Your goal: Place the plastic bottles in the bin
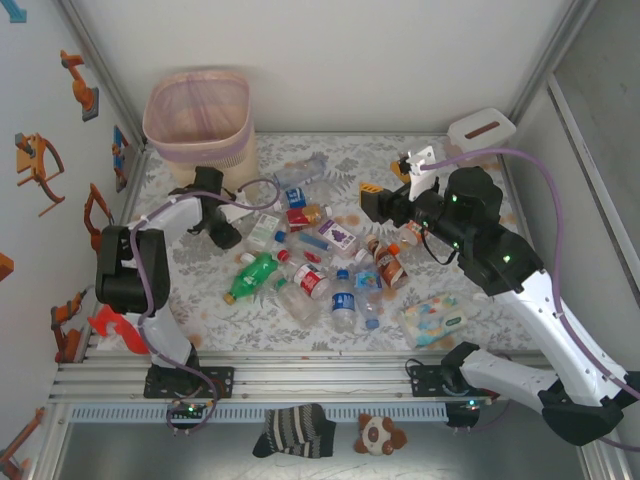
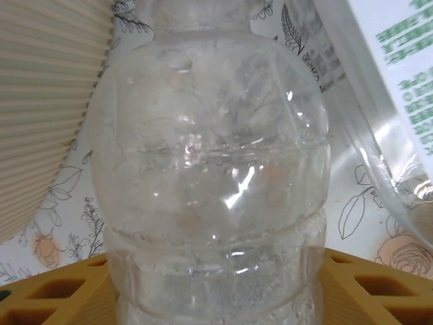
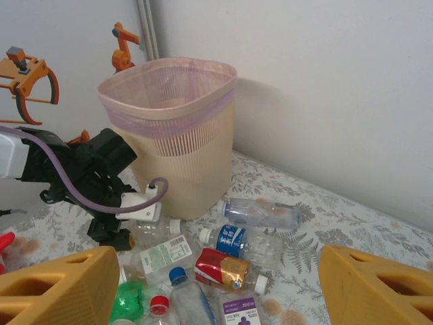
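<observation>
Clear, slippery bottle (image 2: 210, 169) sat between the left claw's (image 2: 216, 291) fingers (image 2: 54, 291), grip unclear; it might have popped out. Right claw (image 3: 220, 284) stood apart.

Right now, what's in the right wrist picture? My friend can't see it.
A tall beige bin with a pink liner stands by the wall, plastic bottles scattered on the flowery table before it. The left gripper reaches down beside the bin, and the right gripper shows yellow fingers wide apart at the bottom corners.
</observation>
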Motion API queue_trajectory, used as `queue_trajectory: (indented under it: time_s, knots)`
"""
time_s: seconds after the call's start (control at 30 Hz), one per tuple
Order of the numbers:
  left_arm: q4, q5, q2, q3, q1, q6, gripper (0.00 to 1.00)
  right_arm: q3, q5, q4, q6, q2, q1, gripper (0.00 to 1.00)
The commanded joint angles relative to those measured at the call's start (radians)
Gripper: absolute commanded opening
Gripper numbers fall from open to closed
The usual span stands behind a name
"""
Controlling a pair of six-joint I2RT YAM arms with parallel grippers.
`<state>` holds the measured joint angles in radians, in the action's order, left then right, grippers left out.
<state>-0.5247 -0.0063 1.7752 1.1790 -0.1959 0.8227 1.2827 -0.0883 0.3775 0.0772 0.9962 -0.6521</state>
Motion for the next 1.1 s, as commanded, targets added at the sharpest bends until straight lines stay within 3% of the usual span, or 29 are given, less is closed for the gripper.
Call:
queue_trajectory:
  time_s: [0.0, 0.23, 0.57, 1.07]
  knots:
    - [-0.026, 0.034, -0.075, -0.017, -0.005, -0.013, 0.61, 0.011, -0.002, -0.034, 0.003, -0.01, -0.003, 0.77]
    - [-0.016, 0.123, -0.188, -0.022, -0.005, -0.032, 0.55, 0.007, 0.007, -0.035, -0.002, -0.018, -0.003, 0.77]
    - [-0.029, 0.278, -0.362, -0.018, 0.009, -0.061, 0.53, 0.007, 0.002, -0.043, -0.005, -0.004, -0.003, 0.77]
    - [0.098, 0.46, -0.485, 0.061, 0.038, -0.241, 0.53, 0.012, -0.004, -0.048, -0.009, 0.002, -0.003, 0.77]
